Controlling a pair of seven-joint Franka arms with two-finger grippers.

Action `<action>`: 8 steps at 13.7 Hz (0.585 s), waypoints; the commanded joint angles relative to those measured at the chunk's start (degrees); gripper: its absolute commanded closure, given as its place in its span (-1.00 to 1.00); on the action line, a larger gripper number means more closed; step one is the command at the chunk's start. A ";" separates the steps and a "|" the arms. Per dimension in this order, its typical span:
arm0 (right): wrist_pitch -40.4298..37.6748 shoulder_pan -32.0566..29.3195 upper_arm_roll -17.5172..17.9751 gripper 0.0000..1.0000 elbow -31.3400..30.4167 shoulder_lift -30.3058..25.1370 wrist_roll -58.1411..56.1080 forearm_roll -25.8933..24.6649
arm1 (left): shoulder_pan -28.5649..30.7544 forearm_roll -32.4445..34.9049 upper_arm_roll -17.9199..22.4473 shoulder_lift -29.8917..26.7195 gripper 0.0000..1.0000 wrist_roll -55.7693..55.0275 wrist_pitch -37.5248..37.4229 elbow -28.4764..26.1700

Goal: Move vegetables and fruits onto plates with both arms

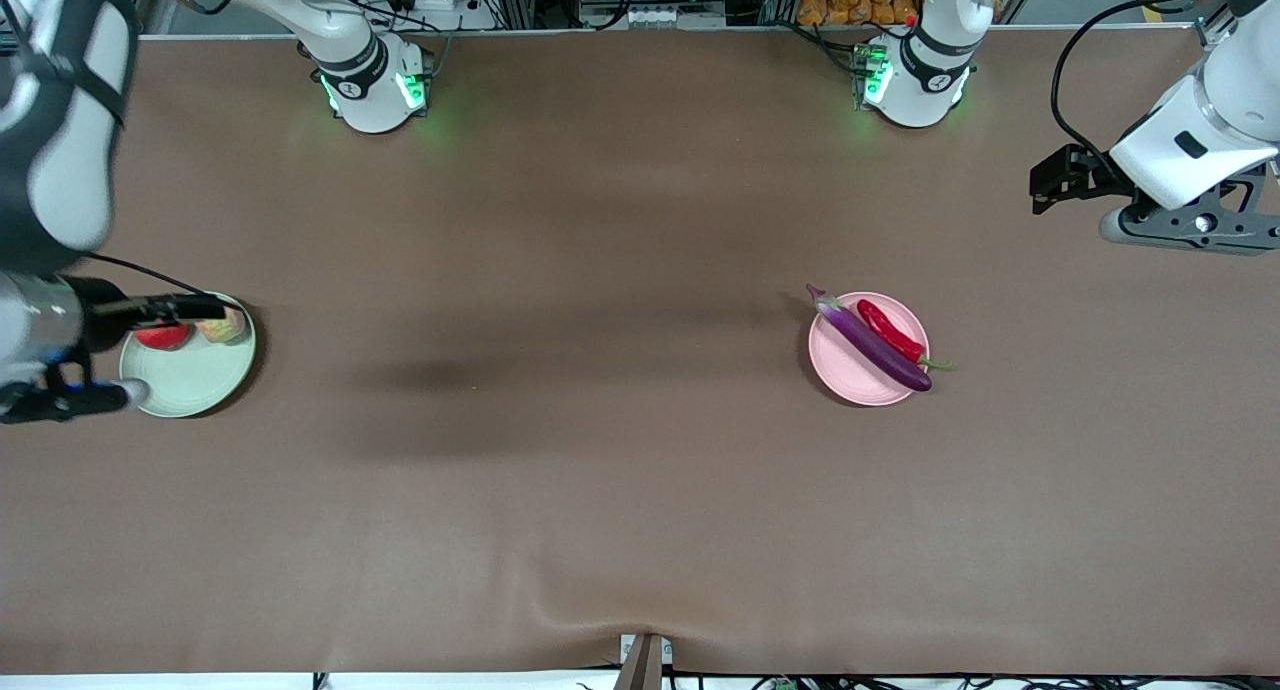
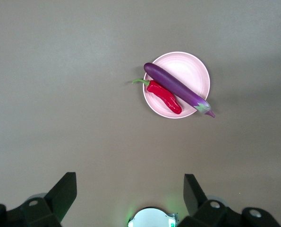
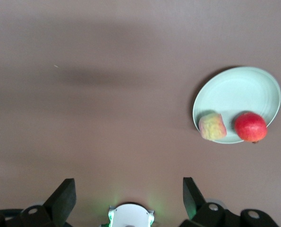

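Note:
The purple eggplant [image 1: 875, 345] and the red chili pepper [image 1: 890, 332] lie side by side on the pale pink plate [image 1: 850, 375] toward the left arm's end of the table; the left wrist view shows the eggplant [image 2: 175, 87], chili [image 2: 165, 96] and plate [image 2: 192, 68]. The red fruit [image 1: 163, 337] and the peach-like fruit [image 1: 228, 327] sit on the pale green plate [image 1: 195, 380], partly hidden by the right arm; the right wrist view shows both fruits [image 3: 250, 126] [image 3: 212, 126] and the plate [image 3: 234, 92]. My left gripper [image 2: 130, 187] and right gripper [image 3: 129, 187] are open, empty and high over bare table.
The brown table cloth [image 1: 600, 420] spans the whole view. The right arm's green-lit base [image 1: 375, 85] and the left arm's base [image 1: 915, 75] stand at the table's back edge. A small bracket [image 1: 643, 660] sits at the front edge.

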 commanded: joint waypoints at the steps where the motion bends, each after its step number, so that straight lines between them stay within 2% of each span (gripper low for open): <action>1: -1.43 -1.34 3.97 -1.00 -0.48 -8.79 -0.09 0.04 | 0.05 1.02 0.50 0.30 -1.00 0.14 -1.89 2.54; 4: -2.75 -4.48 5.19 -1.00 -1.89 -14.09 1.85 -0.84 | 0.66 0.76 0.50 -0.06 -1.00 -0.04 -1.89 2.54; 6: -1.88 -7.38 8.70 -1.00 -5.65 -16.46 2.89 -0.84 | 0.58 0.67 0.50 0.03 -1.00 -0.21 -1.98 2.37; 8: 0.84 -9.93 13.79 -1.00 -11.27 -20.76 9.81 -1.02 | 0.58 0.67 0.50 0.03 -1.00 -0.30 -1.98 2.37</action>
